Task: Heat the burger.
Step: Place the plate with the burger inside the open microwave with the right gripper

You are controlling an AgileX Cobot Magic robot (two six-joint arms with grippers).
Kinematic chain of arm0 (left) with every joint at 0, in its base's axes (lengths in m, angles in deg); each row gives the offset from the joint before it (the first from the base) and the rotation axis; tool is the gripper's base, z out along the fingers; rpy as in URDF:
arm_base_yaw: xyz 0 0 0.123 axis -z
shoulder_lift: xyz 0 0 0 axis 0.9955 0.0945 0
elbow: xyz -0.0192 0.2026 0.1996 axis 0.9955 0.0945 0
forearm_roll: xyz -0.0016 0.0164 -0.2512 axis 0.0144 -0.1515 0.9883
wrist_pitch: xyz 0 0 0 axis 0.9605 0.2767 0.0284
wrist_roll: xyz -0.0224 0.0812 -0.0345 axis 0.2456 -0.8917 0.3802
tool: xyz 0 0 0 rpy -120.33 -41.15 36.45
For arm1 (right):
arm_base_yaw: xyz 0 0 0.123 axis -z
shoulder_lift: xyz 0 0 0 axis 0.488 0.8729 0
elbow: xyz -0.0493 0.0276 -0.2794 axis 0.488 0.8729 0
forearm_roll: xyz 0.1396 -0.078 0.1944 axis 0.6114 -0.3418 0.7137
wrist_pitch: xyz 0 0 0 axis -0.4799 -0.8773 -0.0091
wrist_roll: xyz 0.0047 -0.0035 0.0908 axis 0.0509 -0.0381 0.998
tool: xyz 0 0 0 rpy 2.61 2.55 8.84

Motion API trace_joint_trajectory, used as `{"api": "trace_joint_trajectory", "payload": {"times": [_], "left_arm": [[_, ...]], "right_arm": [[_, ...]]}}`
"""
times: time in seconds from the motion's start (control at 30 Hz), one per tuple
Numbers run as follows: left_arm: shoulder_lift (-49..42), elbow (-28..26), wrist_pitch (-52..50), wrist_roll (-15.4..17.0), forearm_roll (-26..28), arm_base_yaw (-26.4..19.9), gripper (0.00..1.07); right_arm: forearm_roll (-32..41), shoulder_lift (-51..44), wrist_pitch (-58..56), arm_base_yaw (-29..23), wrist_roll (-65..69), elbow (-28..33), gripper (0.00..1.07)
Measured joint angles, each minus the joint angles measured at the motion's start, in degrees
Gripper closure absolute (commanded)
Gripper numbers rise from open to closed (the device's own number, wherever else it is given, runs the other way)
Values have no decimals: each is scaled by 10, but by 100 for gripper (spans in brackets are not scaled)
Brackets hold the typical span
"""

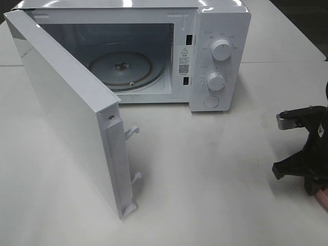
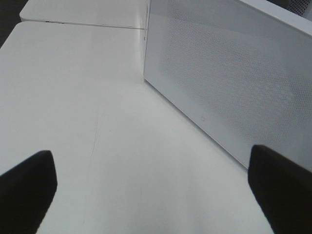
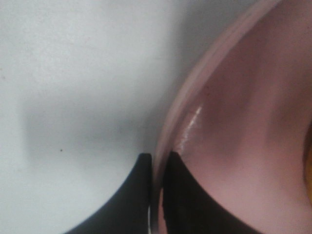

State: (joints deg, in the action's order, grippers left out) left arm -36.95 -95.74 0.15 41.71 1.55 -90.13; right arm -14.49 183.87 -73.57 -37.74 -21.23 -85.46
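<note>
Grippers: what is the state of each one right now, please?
Left gripper: open, holding nothing.
Right gripper: shut on the rim of the pink plate.

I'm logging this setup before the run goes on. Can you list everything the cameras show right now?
microwave: one, white, at the back of the table, door swung open
turntable: one, clear glass, inside the microwave, nothing on it
knobs: two, white, one above the other on the control panel
round button: one, white, below the knobs
table: one, white, under everything
plate: one, pink, at the right edge of the high view
left pincer: one, black, open, above bare table beside a perforated white panel of the microwave
right pincer: one, black, shut on the plate's rim
</note>
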Motion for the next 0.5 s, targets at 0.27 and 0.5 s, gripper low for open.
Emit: {"api": "trace_joint_trajectory", "payload": {"times": [0.27,0.5], "left_arm": [[0,0,0,0,0,0,7],[0,0,0,0,0,0,7]], "right_arm": [[-11,-19,-19,-11,9,0,107],[-54,-28,-51,-58,62,1,107]]}}
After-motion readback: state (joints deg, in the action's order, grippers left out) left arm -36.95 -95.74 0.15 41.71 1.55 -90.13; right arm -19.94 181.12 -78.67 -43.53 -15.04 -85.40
